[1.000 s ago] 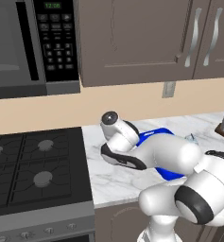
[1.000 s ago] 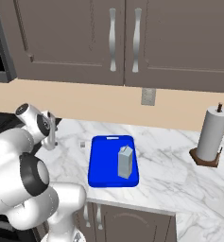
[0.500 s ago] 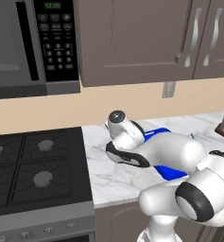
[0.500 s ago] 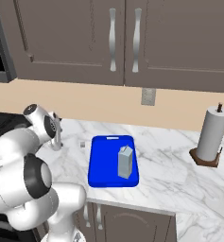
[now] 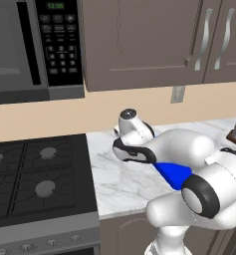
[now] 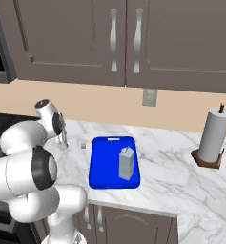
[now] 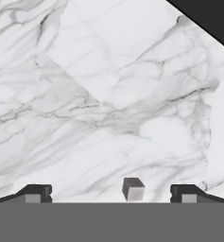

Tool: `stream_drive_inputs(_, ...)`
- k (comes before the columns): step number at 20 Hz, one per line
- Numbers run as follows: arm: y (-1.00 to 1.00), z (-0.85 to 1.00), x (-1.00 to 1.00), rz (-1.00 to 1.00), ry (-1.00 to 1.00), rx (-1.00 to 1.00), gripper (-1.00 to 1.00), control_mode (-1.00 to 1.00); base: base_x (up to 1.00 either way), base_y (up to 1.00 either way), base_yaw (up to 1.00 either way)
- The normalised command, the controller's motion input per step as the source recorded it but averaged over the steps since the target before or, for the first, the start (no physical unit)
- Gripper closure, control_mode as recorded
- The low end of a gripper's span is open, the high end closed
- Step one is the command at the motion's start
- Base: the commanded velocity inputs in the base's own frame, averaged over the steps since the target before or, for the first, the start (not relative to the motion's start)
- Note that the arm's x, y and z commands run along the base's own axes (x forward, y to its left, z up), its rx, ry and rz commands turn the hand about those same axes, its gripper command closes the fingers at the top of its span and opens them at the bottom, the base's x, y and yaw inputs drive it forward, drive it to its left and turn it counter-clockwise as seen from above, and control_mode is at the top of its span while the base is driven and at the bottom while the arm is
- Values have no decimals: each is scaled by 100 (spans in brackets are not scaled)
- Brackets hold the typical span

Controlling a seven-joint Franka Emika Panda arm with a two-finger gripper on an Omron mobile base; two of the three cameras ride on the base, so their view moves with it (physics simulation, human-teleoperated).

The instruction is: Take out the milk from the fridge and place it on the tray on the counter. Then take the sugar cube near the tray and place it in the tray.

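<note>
Sugar cube (image 7: pixel 133 188) sits to the right of the wide-open jaws (milk (image 6: pixel 126 163) stands on tray (image 6: pixel 103 167)).

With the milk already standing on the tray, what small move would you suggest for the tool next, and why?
Probably move the tool to the right until it is over the sugar cube, then lower and close. In the right base view the sugar cube lies on the counter to the right of the open fingertips, so a sideways shift should come first.

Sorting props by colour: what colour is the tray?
Bright blue; the tray shows best in the right base view.
</note>
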Motion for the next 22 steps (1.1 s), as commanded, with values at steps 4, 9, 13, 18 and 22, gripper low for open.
stream_drive_inputs(4, -7, 0, 0, 3, 7, 0, -100, -100, 0, 0, 0)
stream_drive_inputs(9, -15, 0, 0, 2, 4, 0, -100, -100, 0, 0, 0)
stream_drive_inputs(13, -25, 0, 0, 2, 1, 0, -100, -100, 0, 0, 0)
stream_drive_inputs(18, -26, 0, 3, 3, 0, 0, -100, -100, 0, 0, 0)
stream_drive_inputs(22, -22, 0, 5, 5, 0, 1, -100, -100, 0, 0, 0)
